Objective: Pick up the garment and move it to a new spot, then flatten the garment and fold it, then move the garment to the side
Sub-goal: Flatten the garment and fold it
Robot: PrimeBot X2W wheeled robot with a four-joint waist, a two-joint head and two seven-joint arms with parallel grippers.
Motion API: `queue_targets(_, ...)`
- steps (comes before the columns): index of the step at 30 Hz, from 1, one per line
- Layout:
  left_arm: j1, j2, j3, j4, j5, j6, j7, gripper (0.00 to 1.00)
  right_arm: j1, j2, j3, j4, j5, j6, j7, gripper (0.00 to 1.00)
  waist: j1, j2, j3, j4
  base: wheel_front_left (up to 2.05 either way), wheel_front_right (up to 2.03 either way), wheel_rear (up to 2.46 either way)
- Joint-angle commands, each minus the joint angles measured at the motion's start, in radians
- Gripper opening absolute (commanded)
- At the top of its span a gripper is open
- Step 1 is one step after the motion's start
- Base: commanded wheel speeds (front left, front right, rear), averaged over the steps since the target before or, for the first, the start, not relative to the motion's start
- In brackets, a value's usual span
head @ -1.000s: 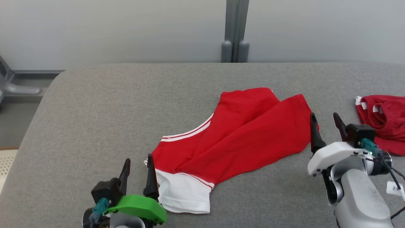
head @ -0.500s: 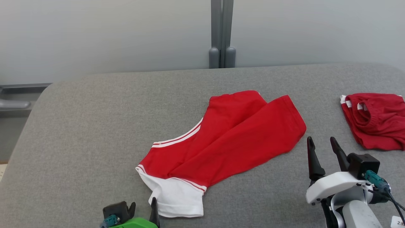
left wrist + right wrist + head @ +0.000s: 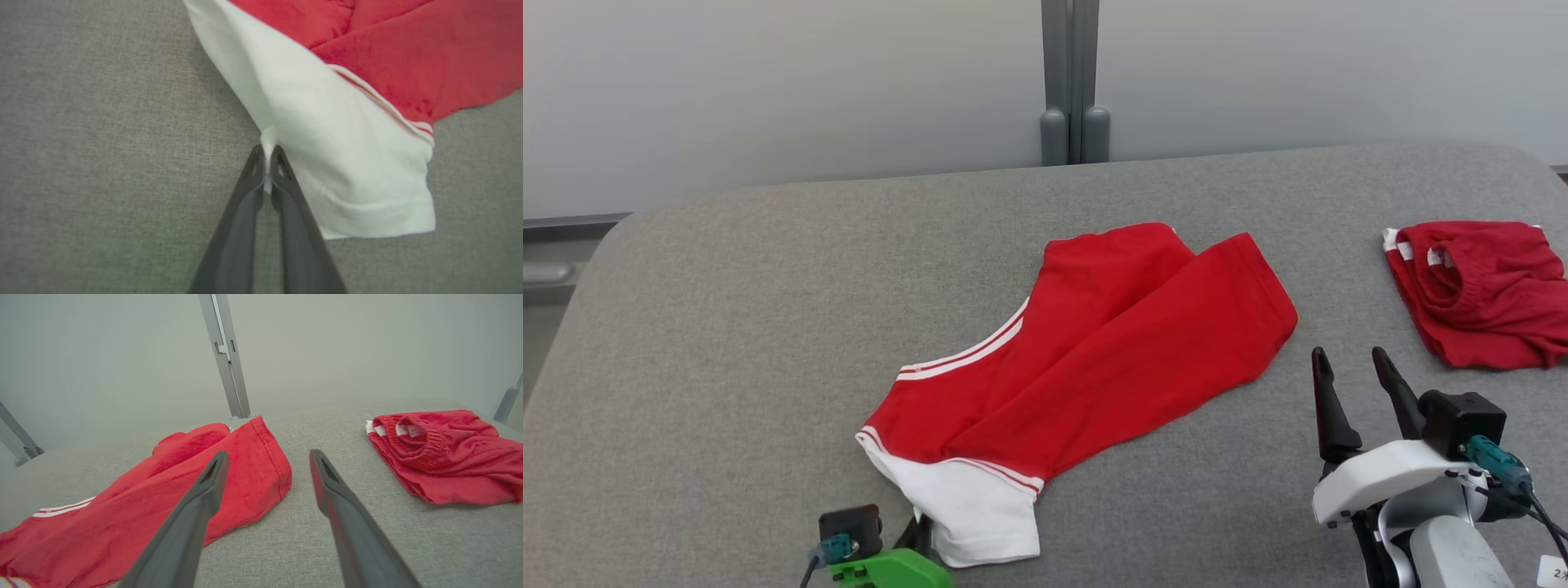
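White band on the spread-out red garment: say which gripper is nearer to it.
Left. The left gripper is shut on the white band; the right gripper stands open by the opposite end of the garment, not touching it.

a small white tag (image 3: pixel 1553 572) at the lower right edge shows "2", rest cut off.

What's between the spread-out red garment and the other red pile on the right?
Just bare grey surface between spread garment and red pile, per head view. The open right end effector sits nearer the robot, below that gap.
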Motion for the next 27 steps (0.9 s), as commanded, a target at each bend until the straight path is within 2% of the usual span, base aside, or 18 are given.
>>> queue_targets(1,-0.018,0.004,0.004,0.0,-0.001,0.005,-0.02,0.0,0.015,-0.002,-0.008,-0.007,-0.004,-0.002,0.0,1.0,0.0,0.0,0.001,0.005,0.0,0.0,0.0)
queue_targets(9,0.027,0.026,0.032,-0.057,0.01,0.075,-0.092,0.0,0.025,-0.002,-0.036,-0.015,-0.003,-0.002,-0.01,1.0,0.0,0.0,0.001,0.062,0.0,0.0,0.0)
queue_targets(16,0.109,0.051,0.037,-0.144,0.001,0.147,-0.017,0.0,0.014,-0.002,-0.036,-0.002,0.009,-0.002,-0.019,1.0,0.0,0.0,0.004,0.098,0.0,0.0,0.0)
queue_targets(17,0.116,0.05,0.038,-0.156,-0.005,0.154,-0.001,0.1,0.011,-0.002,-0.035,0.0,0.009,-0.002,-0.02,1.0,0.0,0.0,0.004,0.099,0.0,0.0,0.0)
queue_targets(18,0.123,0.049,0.037,-0.163,-0.01,0.16,0.011,0.33,0.008,-0.002,-0.035,0.003,0.008,-0.002,-0.02,1.0,0.0,0.0,0.004,0.099,0.0,0.0,0.0)
queue_targets(19,0.131,0.05,0.036,-0.174,-0.012,0.164,0.024,0.58,0.005,-0.002,-0.034,0.006,0.005,-0.002,-0.02,1.0,0.0,0.0,0.004,0.098,0.0,0.0,0.0)
queue_targets(20,0.137,0.054,0.035,-0.185,-0.014,0.171,0.033,1.0,0.004,-0.002,-0.034,0.008,0.003,-0.002,-0.021,1.0,0.0,0.0,0.003,0.095,0.0,0.0,0.0)
queue_targets(27,0.115,0.093,0.069,-0.292,0.008,0.211,0.0,1.0,0.004,-0.002,-0.042,0.017,-0.003,-0.002,-0.028,1.0,0.0,0.0,0.0,0.061,0.0,0.0,0.0)
